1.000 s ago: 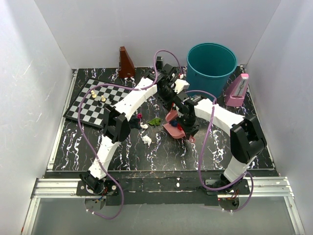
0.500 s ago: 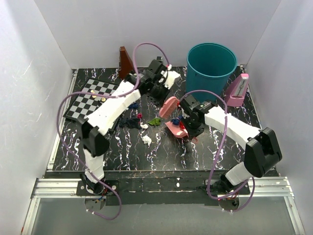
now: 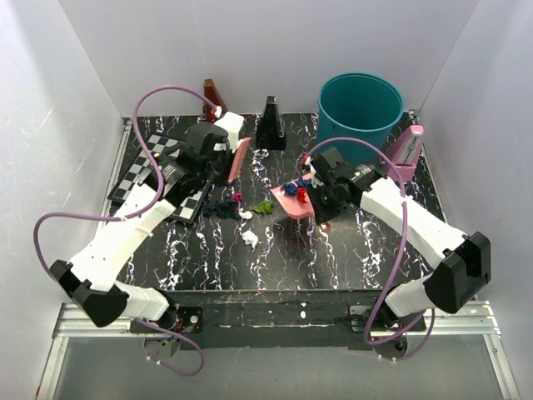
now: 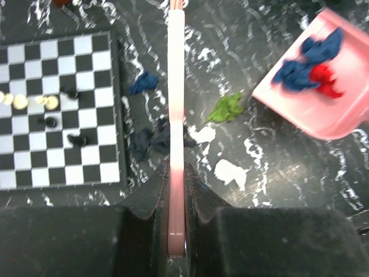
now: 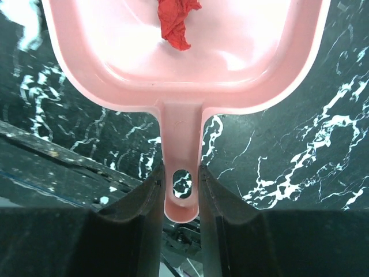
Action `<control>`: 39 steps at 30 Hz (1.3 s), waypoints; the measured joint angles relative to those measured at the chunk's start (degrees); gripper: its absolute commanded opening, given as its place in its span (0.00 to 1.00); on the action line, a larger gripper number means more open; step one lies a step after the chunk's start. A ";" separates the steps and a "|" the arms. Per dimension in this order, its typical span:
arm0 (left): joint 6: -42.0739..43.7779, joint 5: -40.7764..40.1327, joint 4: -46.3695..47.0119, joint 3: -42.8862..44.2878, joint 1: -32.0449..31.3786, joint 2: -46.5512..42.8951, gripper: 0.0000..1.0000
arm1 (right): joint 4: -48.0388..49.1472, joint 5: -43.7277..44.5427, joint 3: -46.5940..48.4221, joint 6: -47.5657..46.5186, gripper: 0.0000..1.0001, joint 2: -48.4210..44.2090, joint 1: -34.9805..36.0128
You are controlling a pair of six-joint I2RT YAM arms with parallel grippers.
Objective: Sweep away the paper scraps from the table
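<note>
Withdrawal of the brush is the change. One second ago the left gripper (image 4: 176,193) reached across to the dustpan (image 3: 291,202). It now stands back on the left, beside the chessboard (image 4: 57,109). Its jaws are clamped on the handle of the pink brush (image 4: 176,86), which runs edge-on straight ahead of them. A black metronome (image 3: 271,123), hidden by the arm a second ago, is now exposed.

This suggests one sweeping stroke is complete and the brush is being moved clear of the pan.

Loose paper scraps (image 4: 228,108) remain on the table (image 4: 288,184), ahead of the left jaws:
- left of the brush line: one dark blue wad;
- under the brush line: a darker crumpled pile;
- right of the brush line: one green wad and two white wads.

All are small, creased and irregular. None touches the dustpan.

The right gripper (image 5: 180,190) has its jaws closed on the dustpan handle. The pan spreads straight ahead of these jaws and holds blue and red wads. It sits higher in the overhead view than before. Whether its lip touches the table cannot be determined.

A teal bin (image 3: 360,108) stands beyond the pan. The task appears partly done.
</note>
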 measured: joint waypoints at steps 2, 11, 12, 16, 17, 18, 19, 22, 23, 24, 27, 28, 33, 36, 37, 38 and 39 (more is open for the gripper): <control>-0.35 -2.14 0.39 -4.15 0.48 -2.91 0.00 | -1.75 -0.55 3.80 0.00 0.01 0.00 0.02; -0.96 -6.14 2.43 -17.88 1.42 -11.34 0.00 | -12.85 -0.28 28.72 -0.02 0.01 6.16 0.15; -0.96 -5.86 3.15 -19.28 1.42 -12.46 0.00 | -14.10 -0.28 31.43 0.00 0.01 7.39 0.13; -0.79 -4.52 5.42 -22.97 1.42 -15.56 0.00 | -18.93 -0.90 43.91 0.07 0.01 13.57 -0.59; -0.76 -4.31 5.97 -23.56 1.42 -15.98 0.00 | -19.56 -1.18 46.75 0.07 0.01 14.95 -1.03; -0.63 -4.17 6.29 -23.89 1.42 -16.20 0.00 | -20.15 -1.49 49.53 0.11 0.01 16.28 -1.53; -0.57 -4.04 6.69 -24.17 1.42 -16.28 0.00 | -20.35 -2.03 51.84 0.13 0.01 17.42 -2.23; -0.50 -3.54 7.69 -24.92 1.42 -16.20 0.00 | -20.65 -4.76 56.13 0.42 0.01 19.17 -5.33; -0.50 -3.32 7.91 -25.22 1.42 -16.17 0.00 | -20.83 -5.81 56.96 0.63 0.01 19.41 -6.71; -0.52 -3.04 8.11 -25.53 1.42 -16.15 0.00 | -21.00 -6.80 57.51 0.92 0.01 19.52 -8.26; -0.57 -2.08 8.59 -26.34 1.42 -15.82 0.00 | -21.88 -9.42 58.42 1.70 0.01 19.61 -12.72; -0.57 -1.70 8.63 -26.40 1.42 -15.56 0.00 | -22.03 -10.36 58.55 2.03 0.01 19.61 -14.34; -0.57 -0.37 9.42 -26.40 1.42 -14.34 0.00 | -22.14 -16.26 59.23 3.65 0.01 19.65 -19.93; -0.55 0.20 9.94 -26.49 1.42 -14.12 0.00 | -21.14 -20.92 59.23 4.94 0.01 19.65 -22.88; -0.55 0.35 10.25 -26.69 1.42 -14.12 0.00 | -20.24 -22.62 59.04 5.70 0.01 19.65 -24.02; -0.55 0.52 10.56 -26.91 1.42 -14.12 0.00 | -18.80 -24.48 58.38 6.29 0.01 19.47 -25.22; -0.50 0.63 10.86 -27.23 1.42 -14.12 0.00 | -16.70 -26.34 56.81 7.32 0.01 18.95 -26.49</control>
